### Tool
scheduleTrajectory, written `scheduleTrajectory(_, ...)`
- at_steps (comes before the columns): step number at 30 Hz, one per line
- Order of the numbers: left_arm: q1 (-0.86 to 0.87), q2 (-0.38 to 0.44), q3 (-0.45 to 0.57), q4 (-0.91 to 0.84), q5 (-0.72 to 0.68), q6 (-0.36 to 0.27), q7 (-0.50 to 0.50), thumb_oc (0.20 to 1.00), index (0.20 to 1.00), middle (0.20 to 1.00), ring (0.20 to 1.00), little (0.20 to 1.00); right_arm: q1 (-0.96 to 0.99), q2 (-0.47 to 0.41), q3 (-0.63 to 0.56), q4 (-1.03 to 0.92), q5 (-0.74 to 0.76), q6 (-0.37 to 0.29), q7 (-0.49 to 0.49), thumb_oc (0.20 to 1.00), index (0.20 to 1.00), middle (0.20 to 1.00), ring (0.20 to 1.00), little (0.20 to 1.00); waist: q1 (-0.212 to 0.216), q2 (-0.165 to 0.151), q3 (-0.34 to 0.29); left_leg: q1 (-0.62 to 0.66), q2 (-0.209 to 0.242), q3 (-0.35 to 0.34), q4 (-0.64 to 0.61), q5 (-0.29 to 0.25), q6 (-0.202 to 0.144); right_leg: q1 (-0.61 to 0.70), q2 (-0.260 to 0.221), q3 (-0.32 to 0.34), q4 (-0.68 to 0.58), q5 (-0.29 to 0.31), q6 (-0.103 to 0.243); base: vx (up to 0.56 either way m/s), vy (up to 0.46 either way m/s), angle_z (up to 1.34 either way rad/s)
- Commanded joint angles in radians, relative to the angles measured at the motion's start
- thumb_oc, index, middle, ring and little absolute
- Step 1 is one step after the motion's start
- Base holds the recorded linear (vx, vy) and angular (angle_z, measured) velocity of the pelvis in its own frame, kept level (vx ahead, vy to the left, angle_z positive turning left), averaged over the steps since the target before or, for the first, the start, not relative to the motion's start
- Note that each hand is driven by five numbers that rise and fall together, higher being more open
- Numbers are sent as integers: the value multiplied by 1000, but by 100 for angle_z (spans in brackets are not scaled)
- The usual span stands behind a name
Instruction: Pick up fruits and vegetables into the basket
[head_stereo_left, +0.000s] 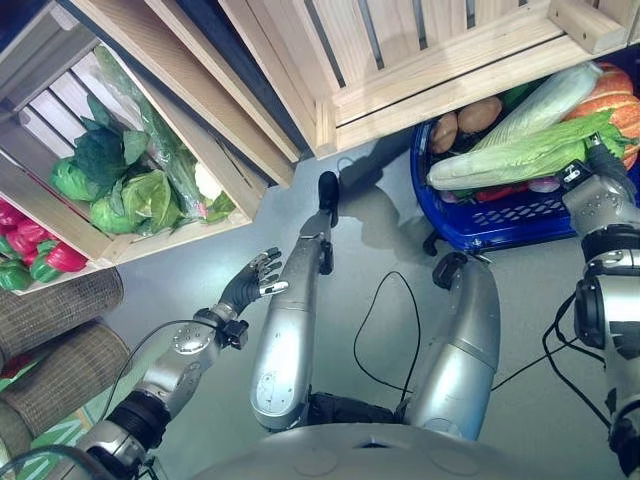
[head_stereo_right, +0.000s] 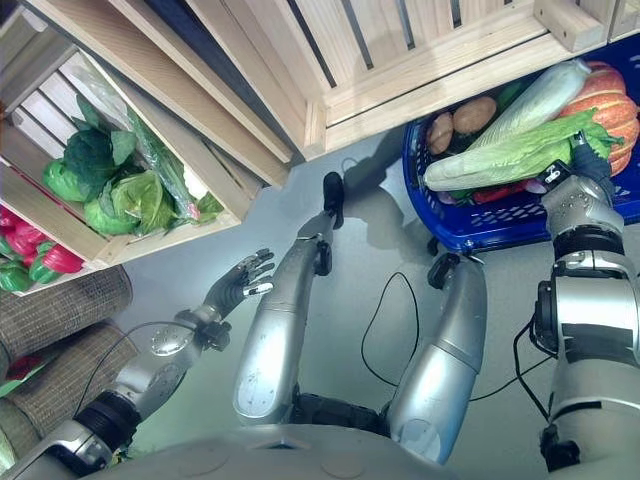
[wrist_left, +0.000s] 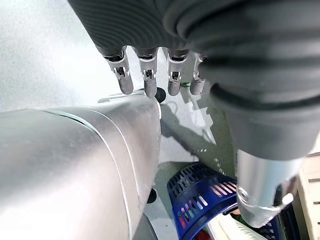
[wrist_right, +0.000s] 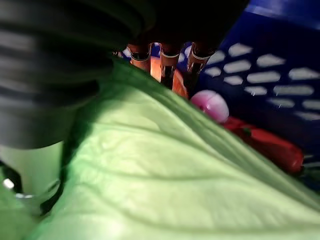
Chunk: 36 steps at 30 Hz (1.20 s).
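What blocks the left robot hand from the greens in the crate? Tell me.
Nothing visible does. The left robot hand hangs open over bare floor, and the crate holding the leafy greens has its open side facing it.

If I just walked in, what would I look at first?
Probably the blue basket on the floor, piled with a long cabbage, a pumpkin and potatoes, with the right hand resting on the cabbage. Then the wooden crate of leafy greens further left.

Blue slotted basket, green lettuce
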Motion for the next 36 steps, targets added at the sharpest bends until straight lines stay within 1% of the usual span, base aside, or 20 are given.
scheduleTrajectory(1, 29, -26, -43, 2, 17, -38, 9, 1000, 1000, 1000, 1000, 1000, 73, -62, -12, -22, 21, -122, -55, 1000, 1000, 1000, 1000, 1000, -31, 131, -30, 31, -10, 0, 23, -99, 43, 60, 66, -1, -18, 3, 40, -26, 56, -5)
scheduleTrajectory(3, 41, -33, -25, 13, 10, -62, 6, 1000, 1000, 1000, 1000, 1000, 120, -40, -40, -76, 26, -189, -47, 1000, 1000, 1000, 1000, 1000, -42, 120, -30, 67, -12, 4, 3, -96, 39, 98, 75, -6, -44, 11, 42, -21, 63, -9)
scheduleTrajectory(4, 44, -32, -24, 16, 8, -68, 6, 1000, 1000, 1000, 1000, 1000, 132, -34, -45, -86, 23, -197, -50, 1000, 1000, 1000, 1000, 1000, -42, 118, -30, 75, -12, 5, -1, -95, 39, 106, 76, -7, -49, 13, 42, -83, 68, -9)
scheduleTrajectory(5, 40, -36, -4, 19, 11, -77, 9, 1000, 1000, 1000, 1000, 1000, 145, -24, -55, -116, 18, -221, -53, 1000, 1000, 1000, 1000, 1000, -46, 113, -30, 68, -8, 15, -20, -66, 44, 104, 79, -23, -73, 43, 31, -87, 66, -4)
scheduleTrajectory(7, 53, -41, 24, 33, 19, -94, 11, 1000, 1000, 1000, 1000, 1000, 203, 2, -73, -181, 3, -289, -62, 1000, 1000, 1000, 1000, 1000, -57, 98, -30, 105, -6, 20, -38, -62, 41, 144, 86, -27, -101, 53, 33, -62, 80, -8)
scheduleTrajectory(10, 76, -51, 78, 43, 14, -109, -9, 1000, 1000, 1000, 1000, 1000, 330, 53, -93, -345, -30, -415, -68, 1000, 1000, 1000, 1000, 1000, -80, 67, -30, 177, 3, 28, -72, -56, 35, 214, 97, -29, -145, 69, 40, -20, 75, -10)
scheduleTrajectory(11, 82, -55, 90, 48, 15, -114, -12, 1000, 1000, 1000, 1000, 1000, 361, 68, -98, -384, -47, -440, -66, 1000, 1000, 1000, 1000, 1000, -88, 59, -30, 194, 4, 31, -79, -55, 34, 232, 100, -28, -158, 73, 42, -6, 73, -6)
scheduleTrajectory(13, 97, -66, 125, 63, 28, -134, -22, 1000, 1000, 1000, 1000, 1000, 447, 110, -112, -482, -98, -509, -68, 1000, 1000, 1000, 1000, 1000, -106, 35, -30, 250, 7, 38, -106, -52, 32, 288, 110, -27, -197, 83, 49, -11, 83, -8)
scheduleTrajectory(14, 105, -72, 148, 72, 36, -148, -27, 1000, 1000, 1000, 1000, 1000, 507, 138, -121, -542, -135, -559, -53, 1000, 1000, 1000, 1000, 1000, -119, 15, -30, 291, 11, 42, -123, -51, 30, 332, 117, -25, -225, 91, 55, -8, 71, -13)
scheduleTrajectory(17, 114, -79, 202, 100, 64, -164, -52, 1000, 1000, 1000, 1000, 1000, 621, 195, -122, -689, -200, -610, -19, 1000, 1000, 1000, 1000, 1000, -148, -40, -30, 395, 25, 54, -162, -52, 26, 443, 128, -15, -299, 116, 74, 2, 32, -13)
scheduleTrajectory(20, 121, -86, 221, 131, 87, -177, -98, 1000, 1000, 1000, 1000, 1000, 683, 218, -121, -763, -265, -640, 30, 1000, 1000, 1000, 1000, 1000, -169, -72, -30, 466, 33, 67, -185, -51, 23, 520, 132, -10, -348, 132, 85, 9, 46, -10)
scheduleTrajectory(23, 121, -97, 232, 166, 102, -178, -134, 1000, 1000, 1000, 1000, 1000, 737, 232, -117, -825, -344, -631, 60, 1000, 1000, 1000, 1000, 1000, -186, -98, -40, 545, 41, 75, -209, -51, 17, 605, 140, -6, -395, 143, 93, 36, 55, -17)
scheduleTrajectory(25, 132, -108, 234, 197, 107, -178, -148, 1000, 1000, 1000, 1000, 1000, 785, 250, -90, -861, -401, -620, 108, 1000, 1000, 1000, 1000, 1000, -194, -115, -84, 587, 44, 78, -233, -48, 12, 655, 143, -1, -440, 154, 97, 100, 61, -12)
scheduleTrajectory(26, 144, -120, 245, 216, 113, -178, -158, 1000, 1000, 1000, 1000, 1000, 816, 261, -68, -880, -470, -614, 129, 1000, 1000, 1000, 1000, 1000, -197, -125, -104, 615, 44, 80, -244, -54, 10, 685, 143, 3, -460, 152, 102, 117, 59, -13)
scheduleTrajectory(28, 173, -143, 271, 240, 135, -155, -184, 1000, 1000, 1000, 1000, 1000, 893, 285, -28, -912, -507, -580, 215, 1000, 1000, 1000, 1000, 1000, -204, -144, -154, 662, 43, 90, -266, -56, 8, 737, 141, 8, -503, 161, 110, 159, 69, -22)
scheduleTrajectory(29, 188, -155, 285, 256, 152, -144, -203, 1000, 1000, 1000, 1000, 1000, 919, 291, -5, -903, -585, -562, 239, 1000, 1000, 1000, 1000, 1000, -204, -152, -177, 687, 42, 96, -277, -60, 7, 764, 140, 8, -524, 164, 113, 153, 74, -20)
scheduleTrajectory(30, 194, -165, 292, 277, 168, -141, -215, 1000, 1000, 1000, 1000, 1000, 933, 292, 15, -891, -608, -548, 260, 1000, 1000, 1000, 1000, 1000, -204, -157, -200, 703, 43, 100, -290, -57, 8, 780, 140, 7, -542, 171, 115, 156, 81, -9)
scheduleTrajectory(32, 203, -188, 301, 327, 204, -131, -234, 1000, 1000, 1000, 1000, 1000, 964, 314, 53, -853, -528, -483, 361, 1000, 1000, 1000, 1000, 1000, -204, -167, -249, 751, 47, 113, -314, -60, 6, 826, 139, 7, -575, 178, 121, 152, 70, -9)
scheduleTrajectory(33, 204, -191, 302, 333, 207, -131, -236, 1000, 1000, 1000, 1000, 1000, 967, 318, 56, -846, -523, -467, 378, 1000, 1000, 1000, 1000, 1000, -204, -169, -254, 757, 47, 114, -317, -61, 6, 832, 139, 7, -579, 179, 121, 111, 61, -11)
scheduleTrajectory(36, 190, -221, 298, 401, 224, -106, -246, 1000, 1000, 1000, 1000, 1000, 989, 360, 124, -772, -534, -388, 443, 1000, 1000, 1000, 1000, 1000, -204, -176, -306, 811, 45, 127, -350, -63, 8, 879, 136, 2, -613, 192, 129, 121, 72, -4)
